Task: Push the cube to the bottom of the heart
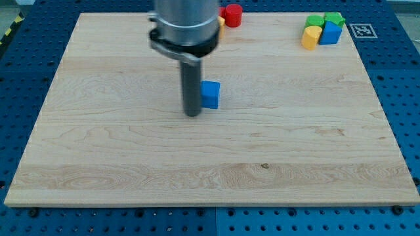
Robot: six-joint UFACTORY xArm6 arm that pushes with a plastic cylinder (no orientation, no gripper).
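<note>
A blue cube (210, 94) sits on the wooden board, a little above the middle. My tip (192, 114) rests on the board just to the cube's left, touching or nearly touching its left side. A yellow heart-shaped block (311, 37) lies at the view's top right, in a cluster with other blocks. The rod's upper body hides part of the board's top middle.
The cluster at the top right also holds a green block (315, 21), another green block (335, 18) and a blue block (330, 33). A red cylinder (231, 14) stands at the top middle, with a yellow block (220, 22) partly hidden behind the arm.
</note>
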